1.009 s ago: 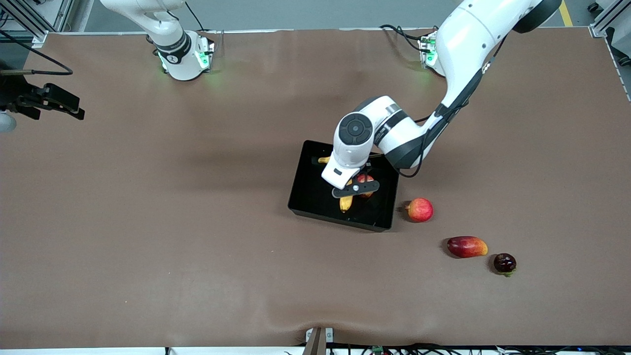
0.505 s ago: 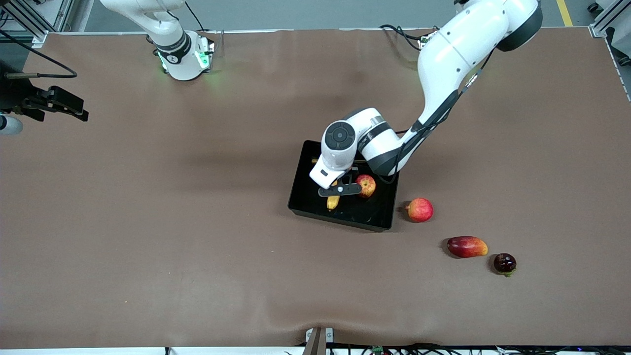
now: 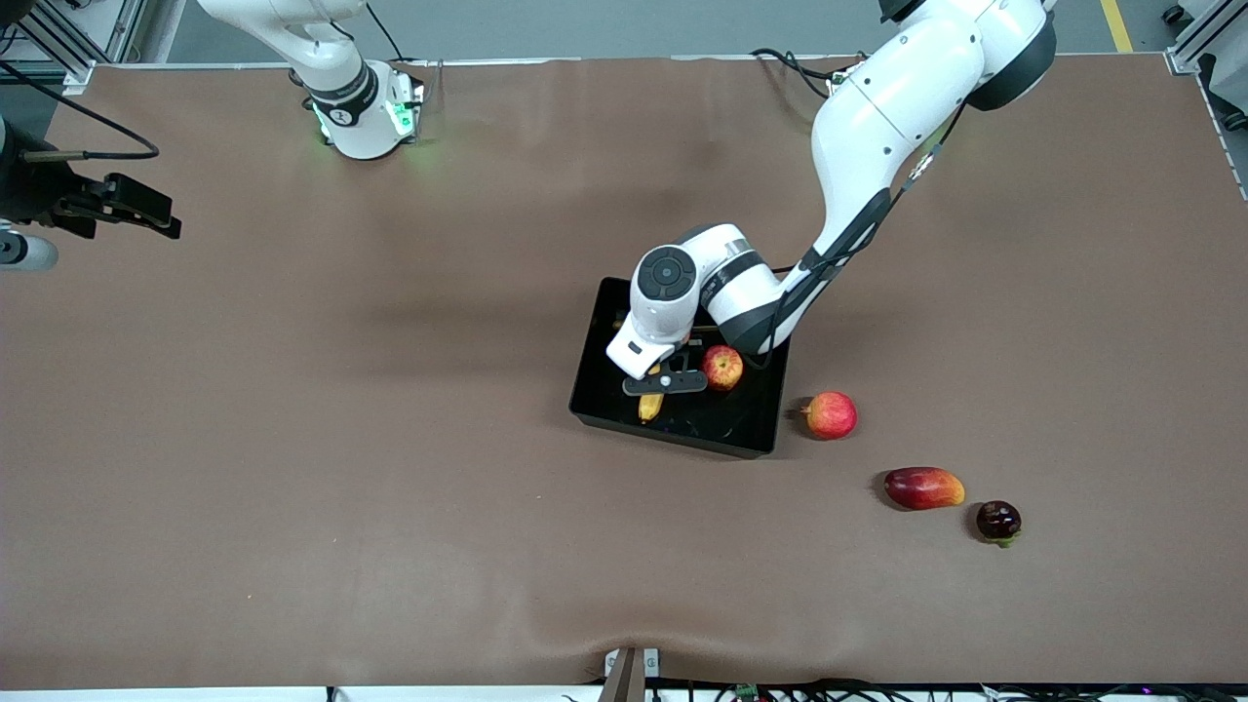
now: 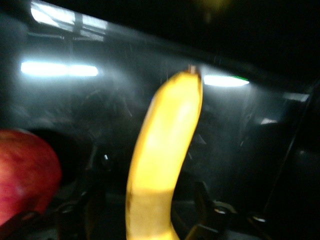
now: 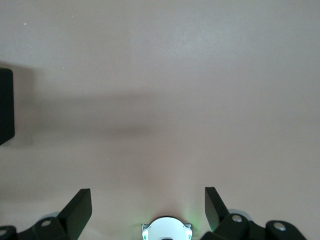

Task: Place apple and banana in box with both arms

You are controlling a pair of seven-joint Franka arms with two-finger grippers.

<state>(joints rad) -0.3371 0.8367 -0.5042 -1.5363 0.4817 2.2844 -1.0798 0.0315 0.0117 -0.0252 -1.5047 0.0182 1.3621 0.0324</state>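
Well, my left gripper (image 3: 665,382) is down low in the box (image 3: 595,390), the black tray in the middle of the table (image 3: 390,439). Its jaws are apart, with one finger (image 4: 95,195) on each side of the banana (image 4: 162,150) and a little gap on both sides, so they are not squeezing it. The banana lies in the box, and its end pokes out from under my gripper. The apple (image 3: 722,368) sits in the box too, just beside the banana. My right gripper (image 3: 146,210) waits up over the right arm's end of the table, jaws wide and holding nothing. Three more fruits lie on the table outside the box: a round pinkish-red fruit (image 3: 831,414) just beside it, then a long red-and-orange fruit (image 3: 923,487), and a small dark fruit (image 3: 998,520).
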